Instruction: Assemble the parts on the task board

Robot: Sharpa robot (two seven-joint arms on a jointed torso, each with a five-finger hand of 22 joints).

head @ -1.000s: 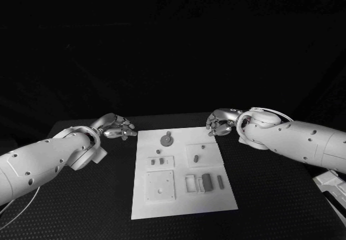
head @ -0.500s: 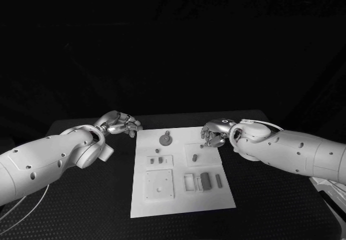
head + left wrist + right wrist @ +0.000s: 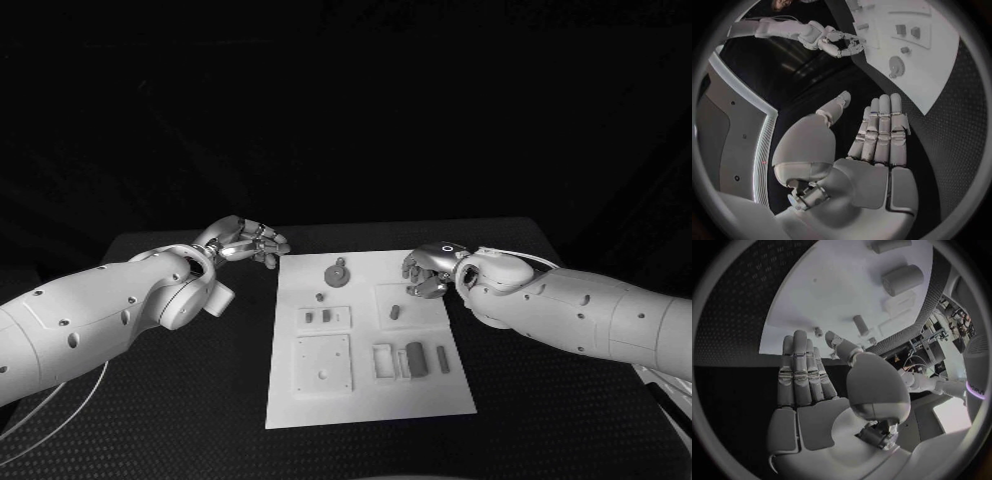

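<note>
A flat white rectangular task board (image 3: 368, 400) is seen lying at the middle of a black, finely textured table (image 3: 577, 400). Small grey parts are spread over it: a round disc-like part (image 3: 336, 275) towards twelve o'clock, a short peg (image 3: 395, 313) on a raised square at about two o'clock, two small blocks (image 3: 323, 317) at about ten o'clock, and a row of upright oblong pieces (image 3: 415, 360) at about four o'clock. A square plate (image 3: 323, 365) with small holes is set at about seven o'clock.

The left hand (image 3: 245, 241), silver and metallic, is held off the board's eleven o'clock corner; its fingers (image 3: 879, 132) are partly bent and pressed together, nothing held. The right hand (image 3: 430, 270) hovers over the board's one o'clock corner; its fingers (image 3: 801, 372) appear curled downward and side by side, though from the head view this is hard to judge
</note>
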